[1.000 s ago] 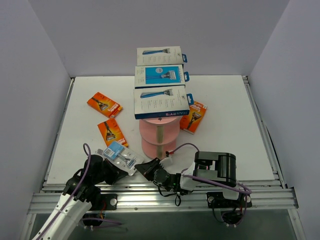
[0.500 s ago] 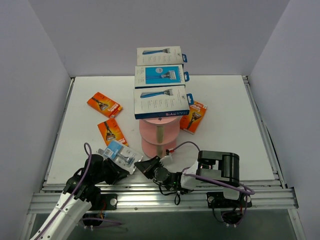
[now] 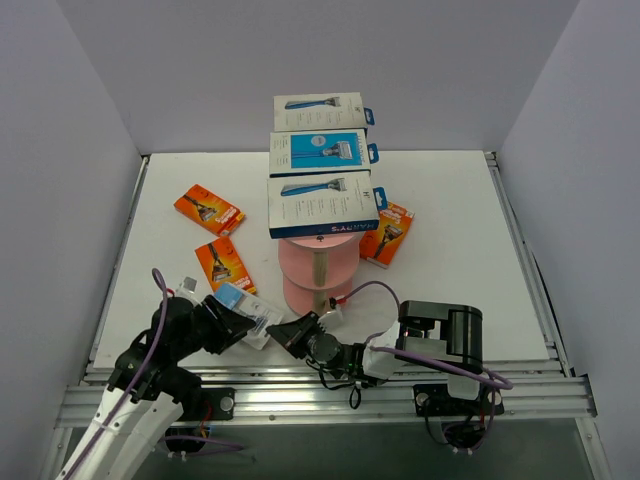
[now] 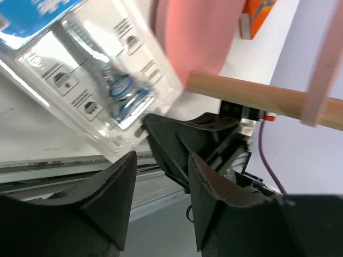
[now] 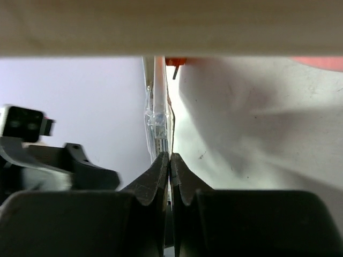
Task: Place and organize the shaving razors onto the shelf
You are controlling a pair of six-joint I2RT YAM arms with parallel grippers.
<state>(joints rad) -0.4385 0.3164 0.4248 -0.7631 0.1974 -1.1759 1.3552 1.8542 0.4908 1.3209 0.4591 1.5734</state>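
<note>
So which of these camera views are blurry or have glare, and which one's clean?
Top external: sharp and evenly lit, with only soft shadows around the shelf. Left wrist: the clear blister pack is smeared with blur and shows pale glare, and the dark left fingers lack detail. Right wrist: a beige band across the top is fully out of focus, and the right fingers are near-black.

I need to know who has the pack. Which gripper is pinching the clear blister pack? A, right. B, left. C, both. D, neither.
A: the right gripper is shut on the edge of the clear blister pack, while the left gripper stands open.
</note>
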